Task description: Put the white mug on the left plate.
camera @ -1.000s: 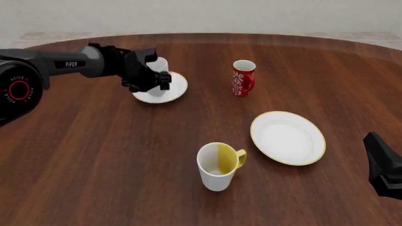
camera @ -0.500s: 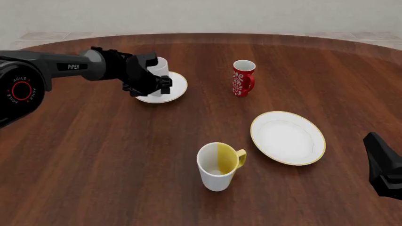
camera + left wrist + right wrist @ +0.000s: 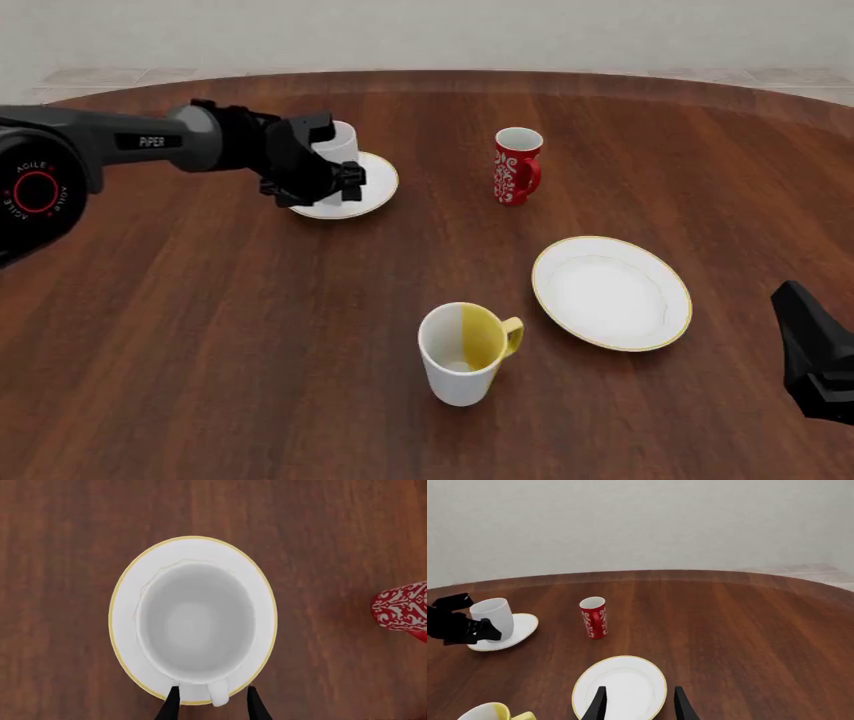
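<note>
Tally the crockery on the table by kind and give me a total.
Mugs: 3, the white mug, the red patterned mug and the mug with the yellow inside.
Plates: 2, the small plate under the white mug and the larger gold-rimmed plate.
Total: 5.

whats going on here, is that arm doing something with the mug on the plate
The white mug stands upright on the left plate, empty. The left gripper is at the mug's handle, one finger on each side of it and not closed on it. The right gripper hangs open near the table's near right, to the right of the larger gold-rimmed plate, holding nothing. The yellow-lined mug and the red patterned mug stand apart on the table.
</note>
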